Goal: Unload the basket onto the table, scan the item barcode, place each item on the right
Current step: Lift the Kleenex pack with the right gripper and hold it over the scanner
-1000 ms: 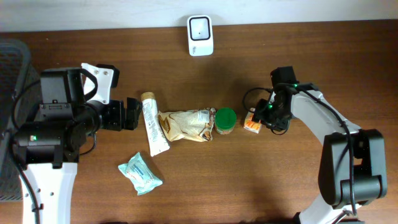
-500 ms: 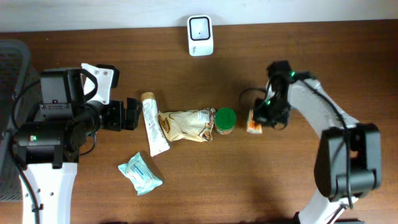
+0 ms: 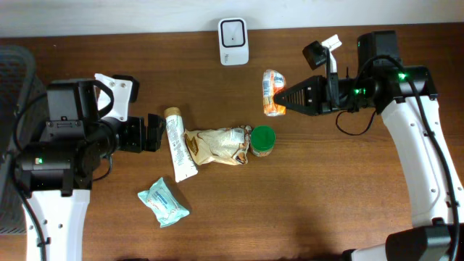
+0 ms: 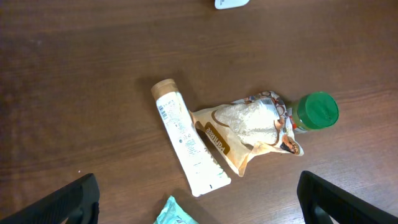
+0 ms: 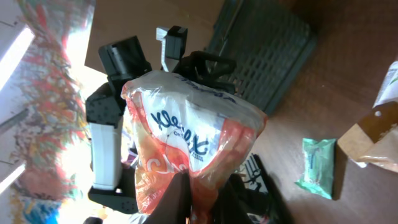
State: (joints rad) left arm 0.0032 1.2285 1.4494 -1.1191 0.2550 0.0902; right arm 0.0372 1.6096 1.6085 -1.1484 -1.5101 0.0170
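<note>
Brown wooden table (image 3: 326,210) seen from above, with two arms reaching in from its left and right ends. At the far left edge stands a dark mesh basket (image 3: 14,80). The left pincer (image 3: 155,132) is spread wide and holds nothing; it sits just left of a cream plastic tube (image 3: 179,145) that lies lengthwise, cap toward the far side. Touching the tube's right side is a crumpled beige paper pouch (image 3: 215,145), and against the pouch's right end rests a small jar with a green lid (image 3: 262,139). Nearer than the tube, and apart from it, lies a teal soft pack of wipes (image 3: 164,202). A white rectangular scanner (image 3: 233,31) sits at the far edge, centre. The right pincer (image 3: 287,97) points left and pinches an orange-and-white plastic tissue packet (image 3: 272,90) by its right edge. The packet is to the right of the scanner and a little nearer, and farther than the green-lidded jar. In the right wrist view the packet (image 5: 186,143) fills the centre, its printed face toward the camera and the finger (image 5: 177,196) closed on its lower edge.
</note>
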